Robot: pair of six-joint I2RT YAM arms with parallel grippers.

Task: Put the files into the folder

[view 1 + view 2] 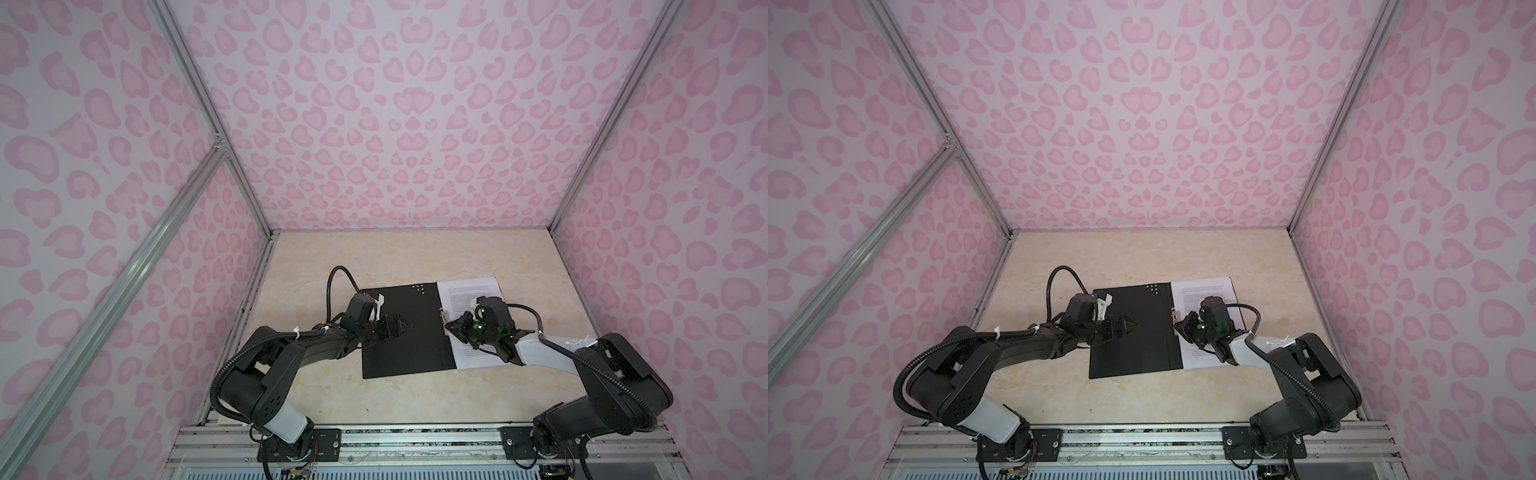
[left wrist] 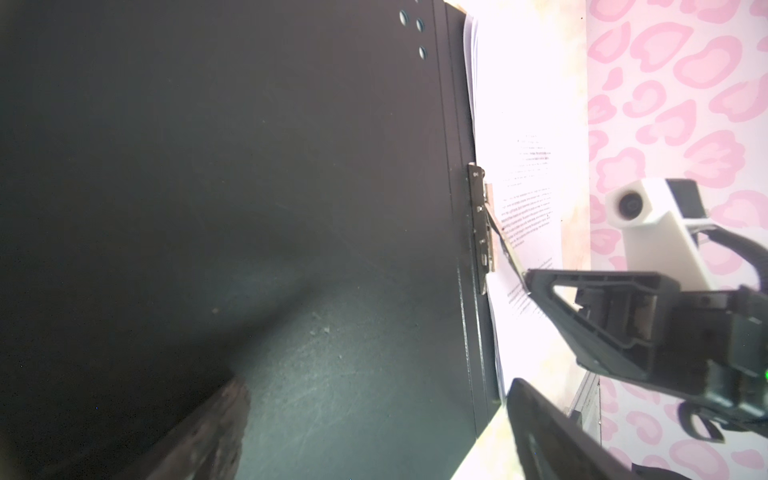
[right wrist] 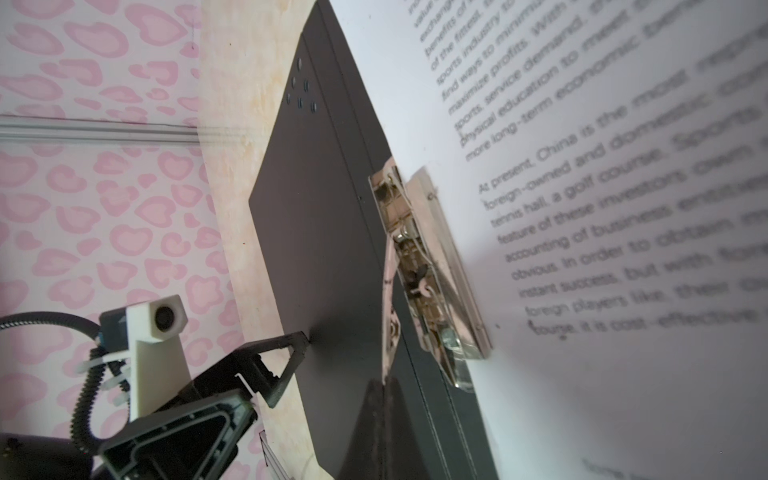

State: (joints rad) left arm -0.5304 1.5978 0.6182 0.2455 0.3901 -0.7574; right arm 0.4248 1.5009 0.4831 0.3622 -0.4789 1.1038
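Left hand point(image 1: 404, 325) spread wide, right hand point(image 1: 448, 327) pinched closed, both arms angled inward.

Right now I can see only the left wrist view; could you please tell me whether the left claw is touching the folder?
Observer: Yes; the right wrist view shows one fingertip of the open left claw resting on the folder's black left cover.
Operator: Thanks. The right claw holds the clip's lever; is the plate over the paper?
Observer: There, the plate overlaps the top sheet's edge.
Operator: And the files overall?
Observer: In both top views the files lie as one stack right of the clip.
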